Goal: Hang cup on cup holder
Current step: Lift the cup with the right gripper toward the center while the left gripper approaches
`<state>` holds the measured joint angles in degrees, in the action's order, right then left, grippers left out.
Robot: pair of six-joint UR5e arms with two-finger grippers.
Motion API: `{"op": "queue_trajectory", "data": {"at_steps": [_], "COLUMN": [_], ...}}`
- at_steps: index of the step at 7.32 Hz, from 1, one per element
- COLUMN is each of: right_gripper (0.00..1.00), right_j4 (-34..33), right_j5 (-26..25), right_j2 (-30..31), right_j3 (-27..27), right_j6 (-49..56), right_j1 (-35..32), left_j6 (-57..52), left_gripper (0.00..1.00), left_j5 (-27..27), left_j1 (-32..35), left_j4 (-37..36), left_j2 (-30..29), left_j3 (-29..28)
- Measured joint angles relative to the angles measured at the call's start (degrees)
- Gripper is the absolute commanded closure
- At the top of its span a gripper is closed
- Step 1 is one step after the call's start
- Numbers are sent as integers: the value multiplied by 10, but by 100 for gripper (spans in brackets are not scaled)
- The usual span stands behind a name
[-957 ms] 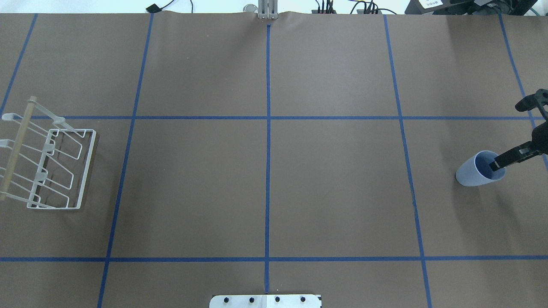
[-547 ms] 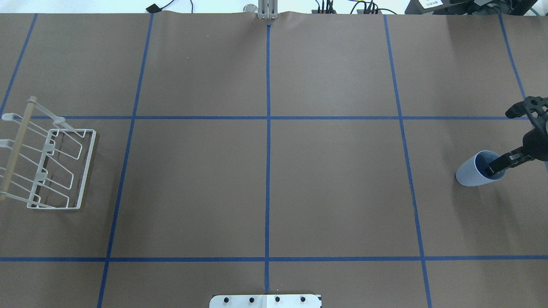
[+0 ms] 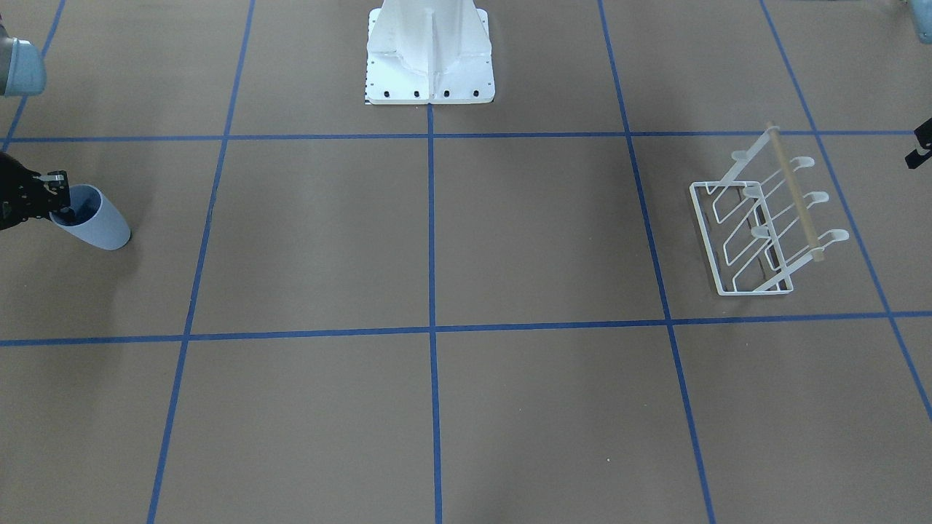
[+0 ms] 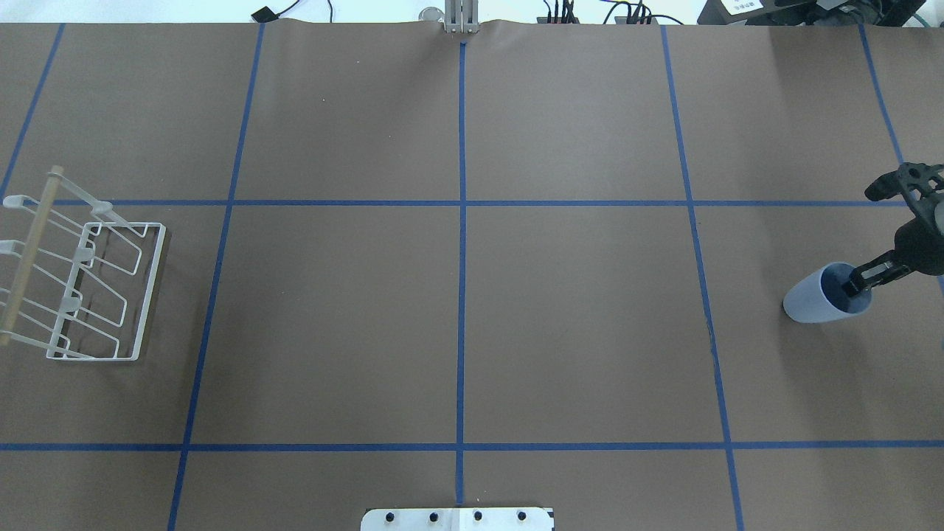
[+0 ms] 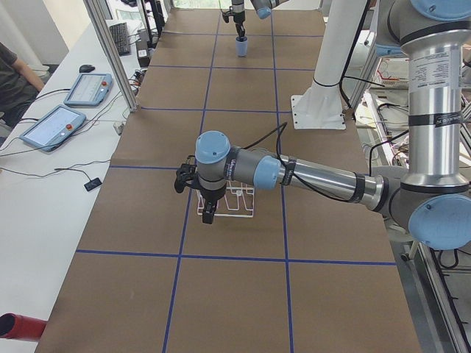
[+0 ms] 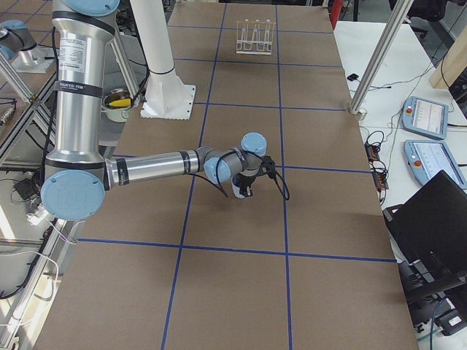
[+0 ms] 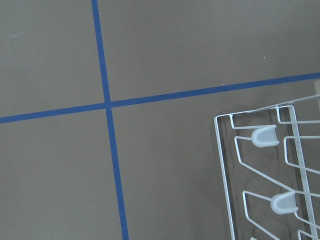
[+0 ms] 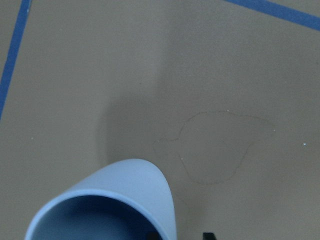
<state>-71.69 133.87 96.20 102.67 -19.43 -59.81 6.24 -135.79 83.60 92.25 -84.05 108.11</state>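
Looking at the cup (image 4: 817,300), we see a plain light blue tumbler of matte plastic, handleless, tapering from a wide round rim to a narrower foot. It stands mouth up on the table (image 4: 575,332) at the robot's right end, well apart from the cup holder (image 4: 150,291) at the left end. The right gripper (image 4: 858,283) straddles its thin wall at the rim: one black finger dips inside, the other hangs outside, and our wrist view shows a strip of table between outer fingertip and wall, so the jaws stand slightly open, clamping nothing. The cup holder is thin white wire: a rectangular base frame, slanted prongs with rounded tips (image 7: 263,136), and a tan wooden bar (image 4: 30,254) across its raised side. The left gripper (image 5: 209,213) hangs just beside it; we cannot tell how its jaws stand. Brown paper (image 4: 332,324) crossed by blue tape lines (image 4: 462,295) covers the table between them, with the white pedestal (image 3: 429,51) at the robot's edge.
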Motion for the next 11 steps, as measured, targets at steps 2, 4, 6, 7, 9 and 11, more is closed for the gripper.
{"op": "queue_trajectory", "data": {"at_steps": [2, 4, 6, 7, 9, 11], "right_gripper": [100, 100, 100, 100, 100, 100], "right_j4": [0, 1, 2, 2, 31, 143], "right_j5": [23, 44, 49, 45, 18, -31], "right_j2": [-2, -54, -160, -204, -261, -274], "right_j3": [38, 80, 94, 98, 98, 80], "right_j6": [-52, -185, -358, -428, -545, -689], "right_j1": [-4, -9, 4, 17, 50, 93], "left_j6": [1, 49, 158, 236, 436, 645], "left_gripper": [2, 2, 2, 2, 2, 2], "left_j5": [-10, -77, -133, -139, -111, -56], "left_j1": [0, -2, -15, -37, -96, -160], "left_j4": [1, 4, 48, 92, 192, 318], "left_j2": [-3, -27, -65, -90, -156, -205], "left_j3": [2, 2, 0, -7, -25, -42]}}
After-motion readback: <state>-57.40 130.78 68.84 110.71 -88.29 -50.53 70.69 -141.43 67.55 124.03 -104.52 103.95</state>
